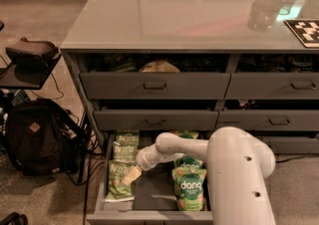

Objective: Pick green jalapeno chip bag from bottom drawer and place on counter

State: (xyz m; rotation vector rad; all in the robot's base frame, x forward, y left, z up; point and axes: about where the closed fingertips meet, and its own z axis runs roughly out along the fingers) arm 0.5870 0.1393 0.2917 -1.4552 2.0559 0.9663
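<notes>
Reaching down into open bottom drawer (149,216), white arm (184,145) ends in gripper (131,174) at upper right edge of green jalapeno chip bag (115,186); touching or just above, unclear. Claw state: cannot tell. Bag lies flat at drawer's left front, second olive Kettle bag (125,144) just behind it. Bright green dang bag (190,190) at drawer's right side. Glossy counter (189,10) above stacked drawers. Black backpack (34,137) on floor, left.
</notes>
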